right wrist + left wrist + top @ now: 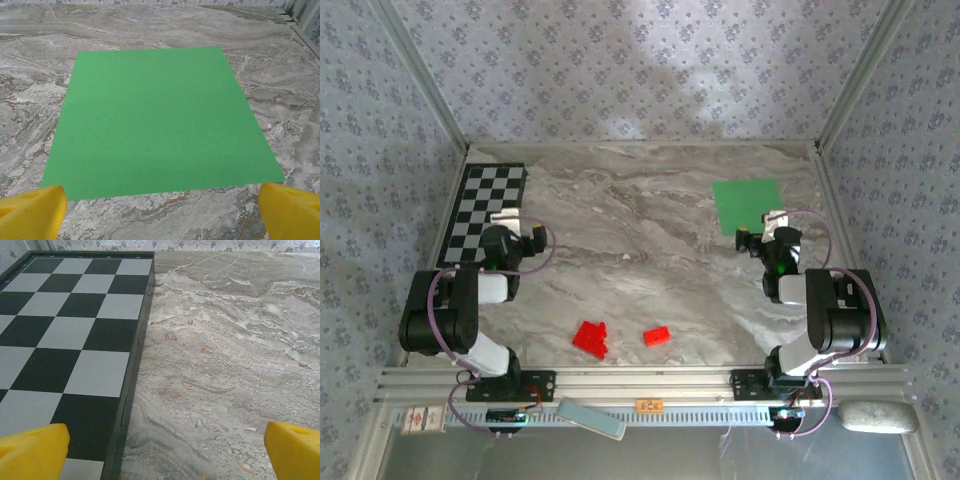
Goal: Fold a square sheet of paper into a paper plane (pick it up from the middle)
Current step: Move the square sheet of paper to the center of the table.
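Note:
The square sheet of paper (748,205) lies flat and unfolded on the marble table at the back right, bright green (160,120). My right gripper (767,230) hovers just on the near side of its front edge, open, its yellow fingertips (32,210) spread wide with bare table between them (162,215). My left gripper (512,228) stands open at the left, its yellow fingertips (32,450) wide apart over the right rim of the checkered board and the marble (167,452). Neither holds anything.
A black-and-white checkered board (485,205) lies at the back left (65,330). Small red blocks (590,338) and another (657,336) sit near the front centre. Metal frame walls (820,150) bound the table; patterned backdrop behind.

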Controlling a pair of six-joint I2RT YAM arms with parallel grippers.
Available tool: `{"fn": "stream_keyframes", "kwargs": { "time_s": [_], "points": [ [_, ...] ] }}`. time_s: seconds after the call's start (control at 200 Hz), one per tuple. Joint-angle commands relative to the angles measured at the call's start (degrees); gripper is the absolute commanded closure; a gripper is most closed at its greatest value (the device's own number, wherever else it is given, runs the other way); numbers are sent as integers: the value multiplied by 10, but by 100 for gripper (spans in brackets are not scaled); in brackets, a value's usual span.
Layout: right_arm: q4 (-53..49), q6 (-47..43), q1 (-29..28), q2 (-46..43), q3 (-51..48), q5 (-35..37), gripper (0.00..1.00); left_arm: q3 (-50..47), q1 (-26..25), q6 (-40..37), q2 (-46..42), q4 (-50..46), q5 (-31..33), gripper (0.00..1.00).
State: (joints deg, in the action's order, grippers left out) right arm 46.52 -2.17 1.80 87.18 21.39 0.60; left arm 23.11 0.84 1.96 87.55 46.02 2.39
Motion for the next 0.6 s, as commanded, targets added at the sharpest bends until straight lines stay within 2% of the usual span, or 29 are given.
{"fn": "stream_keyframes", "kwargs": {
  "time_s": [0.0, 0.595],
  "points": [
    [-4, 4, 3, 1, 12, -2, 0, 9, 0, -5, 5, -1, 2, 0],
    [-4, 3, 2, 1, 12, -1, 0, 9, 1, -4, 5, -1, 2, 0]
  ]
}}
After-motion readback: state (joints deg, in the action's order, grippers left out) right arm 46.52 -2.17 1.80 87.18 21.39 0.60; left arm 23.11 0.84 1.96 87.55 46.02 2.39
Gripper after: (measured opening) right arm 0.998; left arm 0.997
